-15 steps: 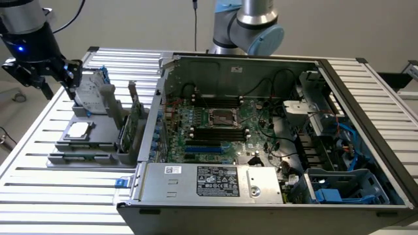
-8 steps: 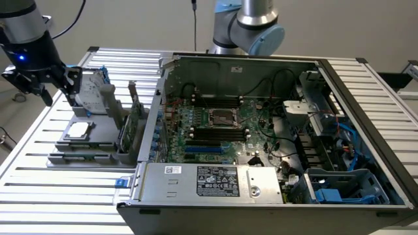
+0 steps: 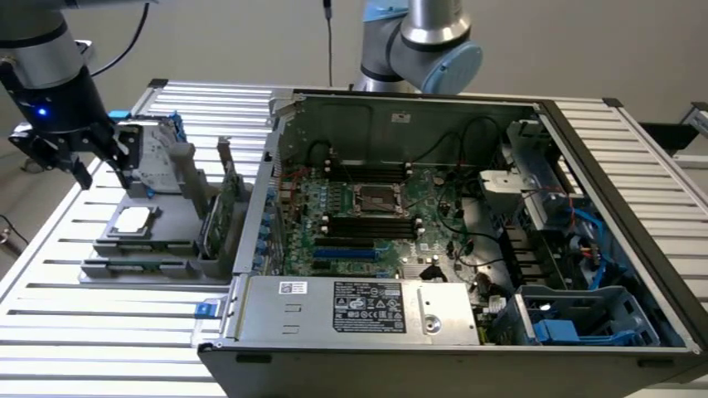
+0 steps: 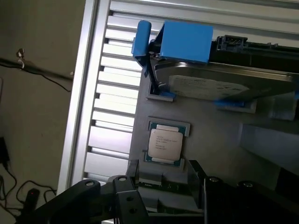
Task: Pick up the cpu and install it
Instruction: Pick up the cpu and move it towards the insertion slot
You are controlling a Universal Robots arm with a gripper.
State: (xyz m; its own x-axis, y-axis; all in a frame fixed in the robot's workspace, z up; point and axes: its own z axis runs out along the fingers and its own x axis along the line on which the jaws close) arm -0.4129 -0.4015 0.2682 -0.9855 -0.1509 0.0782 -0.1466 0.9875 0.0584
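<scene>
The cpu (image 3: 133, 220) is a small square chip with a pale silver top, lying flat in a grey holder (image 3: 116, 247) on the slatted table at the exterior view's left. My black gripper (image 3: 102, 172) hangs above and slightly behind it, fingers spread with nothing between them. In the wrist view the cpu (image 4: 164, 142) lies just beyond my open gripper (image 4: 163, 193), whose dark fingers (image 4: 125, 189) flank a grey edge of the holder. The dark socket (image 3: 376, 197) with a metal rim sits in the middle of the motherboard inside the open computer case (image 3: 249, 319).
A silver hard drive (image 4: 219, 81) in a blue frame (image 4: 187, 41) stands close behind the cpu. Green cards (image 3: 227, 207) stand upright between the holder and the case wall. The arm's grey joint (image 3: 437, 50) rises behind the case. Cables and blue bays fill the case's right side.
</scene>
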